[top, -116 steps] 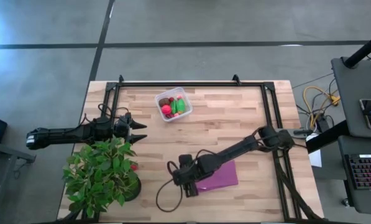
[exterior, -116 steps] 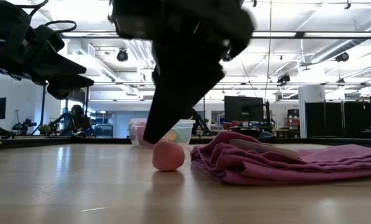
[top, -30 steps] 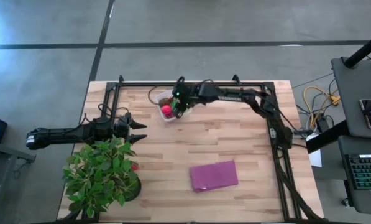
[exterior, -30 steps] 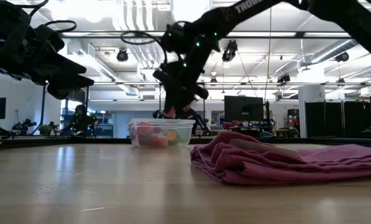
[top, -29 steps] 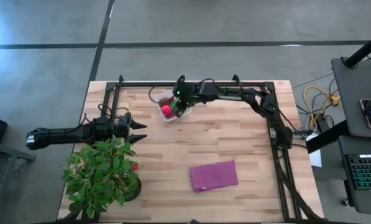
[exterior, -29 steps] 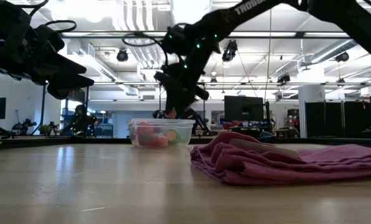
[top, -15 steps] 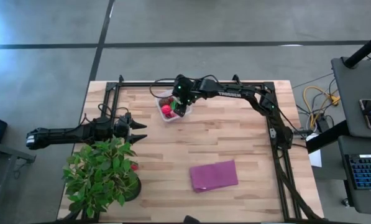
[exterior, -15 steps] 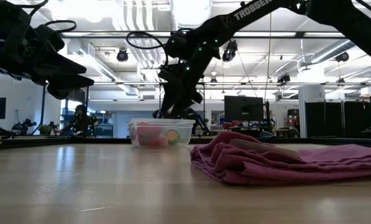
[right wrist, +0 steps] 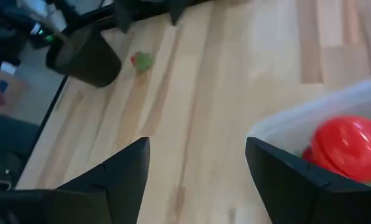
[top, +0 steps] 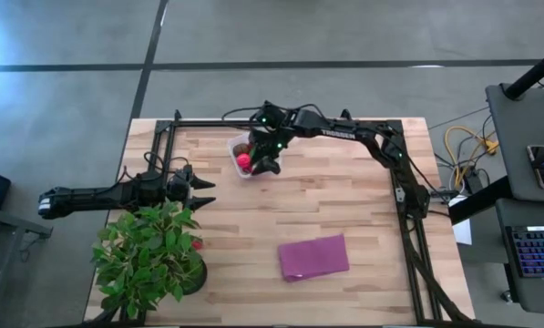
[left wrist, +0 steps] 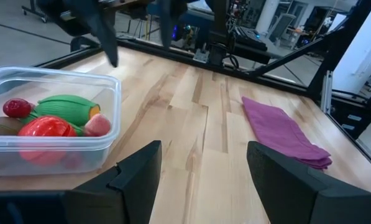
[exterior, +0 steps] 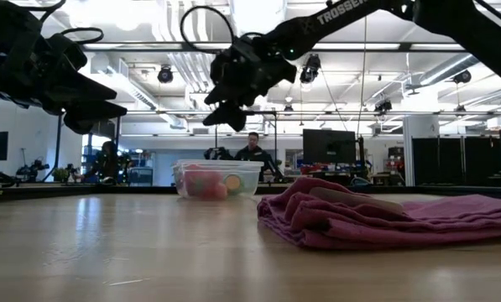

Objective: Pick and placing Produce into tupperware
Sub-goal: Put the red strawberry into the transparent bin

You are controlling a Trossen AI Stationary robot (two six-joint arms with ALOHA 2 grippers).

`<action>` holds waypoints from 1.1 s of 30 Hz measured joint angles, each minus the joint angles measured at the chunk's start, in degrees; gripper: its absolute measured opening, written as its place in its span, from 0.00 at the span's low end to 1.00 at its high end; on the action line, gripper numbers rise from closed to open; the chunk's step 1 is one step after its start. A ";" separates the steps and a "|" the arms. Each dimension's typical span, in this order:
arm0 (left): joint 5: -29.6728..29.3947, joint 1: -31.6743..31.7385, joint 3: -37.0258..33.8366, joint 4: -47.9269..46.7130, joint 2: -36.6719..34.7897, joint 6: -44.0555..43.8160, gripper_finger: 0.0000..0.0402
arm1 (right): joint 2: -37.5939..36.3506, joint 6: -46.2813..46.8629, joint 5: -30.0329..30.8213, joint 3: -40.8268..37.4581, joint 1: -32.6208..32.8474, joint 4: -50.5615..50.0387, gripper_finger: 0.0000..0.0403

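The clear square tupperware (top: 247, 153) stands near the table's far edge and holds produce: a green oblong piece (left wrist: 67, 109), a red round one (left wrist: 45, 130), a pink piece (left wrist: 99, 125) and a small red berry (left wrist: 16, 107). My right gripper (exterior: 224, 112) hangs open above the tupperware (exterior: 219, 179), with nothing between its fingers (right wrist: 120, 177). My left gripper (top: 201, 189) waits open over the table's left side, pointing toward the tupperware (left wrist: 48, 124). A small red and green piece (right wrist: 141, 60) lies on the table beside the plant pot (right wrist: 86, 59).
A leafy potted plant (top: 148, 255) stands at the near left corner, just by my left arm. A purple cloth (top: 314, 257) lies folded on the near right part of the table (top: 344, 200). A black frame (top: 281, 121) runs along the table's edges. A person (exterior: 252, 144) shows far behind.
My right gripper was low beside the purple cloth with a pink piece at its fingertips. It has risen well above the container, and the pink piece no longer shows between its fingers. The left arm has kept still.
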 joint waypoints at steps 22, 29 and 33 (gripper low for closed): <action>-0.66 -0.01 0.00 1.27 -0.04 4.52 0.56 | 0.09 14.45 -1.46 -0.22 1.55 1.75 0.63; -0.06 -0.04 0.00 17.20 0.04 -16.26 0.56 | 0.11 23.37 -1.72 3.81 2.12 4.10 0.63; -1.08 -0.03 0.00 29.74 -0.13 -38.18 0.56 | 0.11 25.47 -1.53 7.82 2.47 6.60 0.63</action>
